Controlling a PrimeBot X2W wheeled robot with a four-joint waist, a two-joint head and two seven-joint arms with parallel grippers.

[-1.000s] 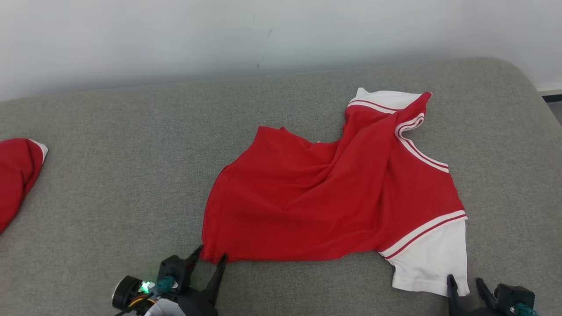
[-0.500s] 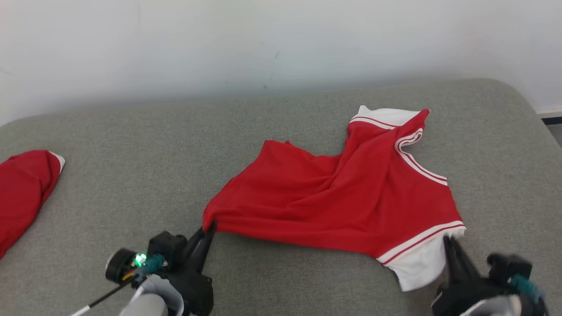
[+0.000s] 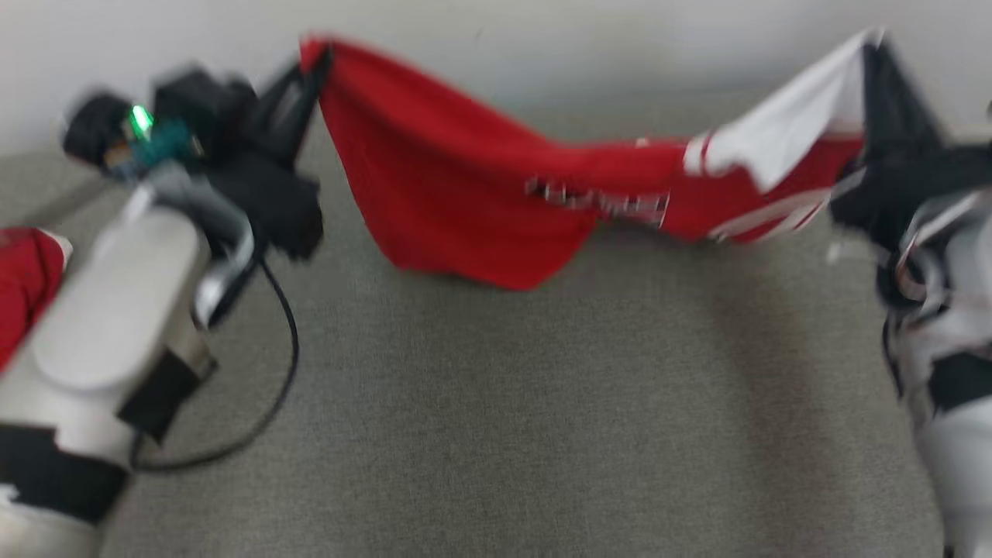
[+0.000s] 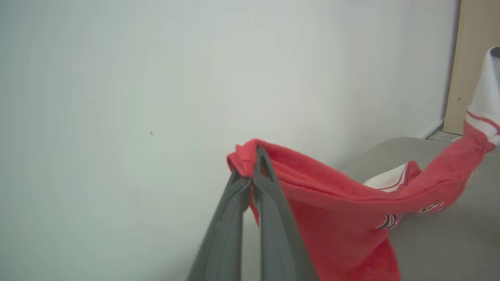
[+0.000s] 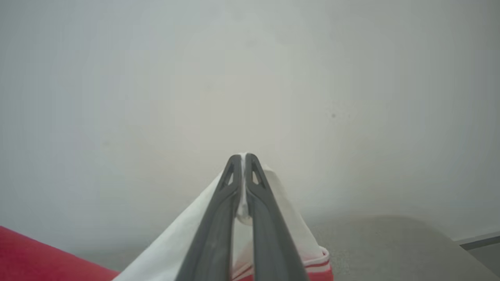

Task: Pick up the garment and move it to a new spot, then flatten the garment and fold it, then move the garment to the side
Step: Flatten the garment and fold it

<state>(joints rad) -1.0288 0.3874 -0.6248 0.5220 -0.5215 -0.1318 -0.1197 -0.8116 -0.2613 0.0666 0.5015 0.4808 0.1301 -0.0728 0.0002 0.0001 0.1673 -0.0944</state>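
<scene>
Garment [image 3: 465, 201], red with white sleeves, hangs stretched between our two hands above the grey cushion [image 3: 496, 434], in front of the pale wall [image 3: 542, 31]; its sagging middle comes lowest, and the head view is too blurred for us to tell whether that fold touches the padding; a second red piece [image 3: 19, 287] lies at the cushion's left edge, well apart. Our left hand [image 3: 314, 62] is clamped on a red hem corner, fingers pressed together on the cloth; our right hand [image 3: 876, 58] is pinched on the white sleeve, with white cloth between its closed fingers. We judge the first step to be in hand: lifted, not yet set down at a new spot. The next move calls for carrying both corners together with the span taut, lowering the middle first, then letting go so it lands flat for smoothing.
</scene>
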